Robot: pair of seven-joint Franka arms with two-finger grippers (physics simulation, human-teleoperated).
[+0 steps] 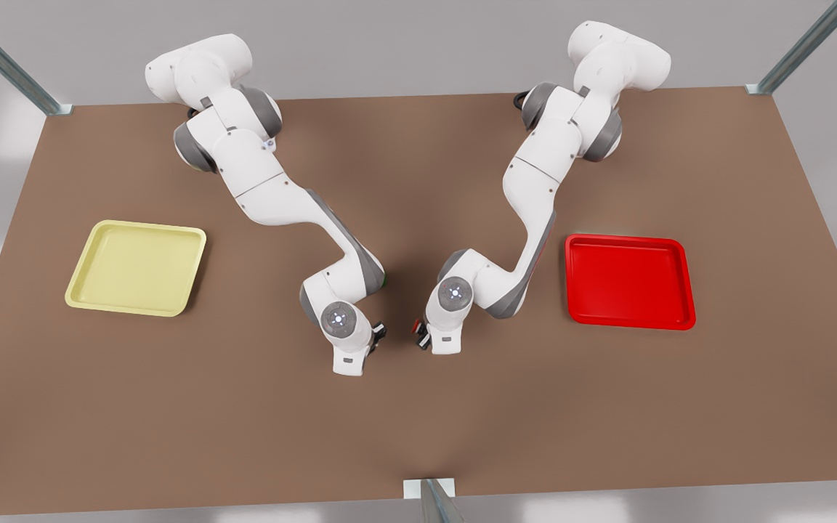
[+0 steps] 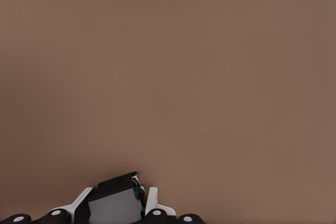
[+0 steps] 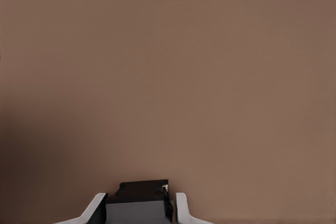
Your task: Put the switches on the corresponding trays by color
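In the left wrist view my left gripper (image 2: 118, 206) is shut on a black-and-grey switch body (image 2: 111, 196), held tilted above bare table; its cap is hidden. The right gripper (image 3: 139, 209) is shut on another black-and-grey switch body (image 3: 137, 195), held square, cap hidden too. In the front view both arms reach down to mid-table. The arm on the front view's right holds a switch with a red cap (image 1: 415, 328). The other arm holds a dark switch (image 1: 378, 333). The pale yellow tray (image 1: 99, 290) lies at the front view's left and the red tray (image 1: 580, 309) at its right.
Brown table (image 1: 418, 436) runs wide around both grippers. A speck of green (image 1: 386, 280) peeks from behind the elbow of the arm on the front view's left. Metal frame posts stand at the table's corners and front edge (image 1: 429, 497).
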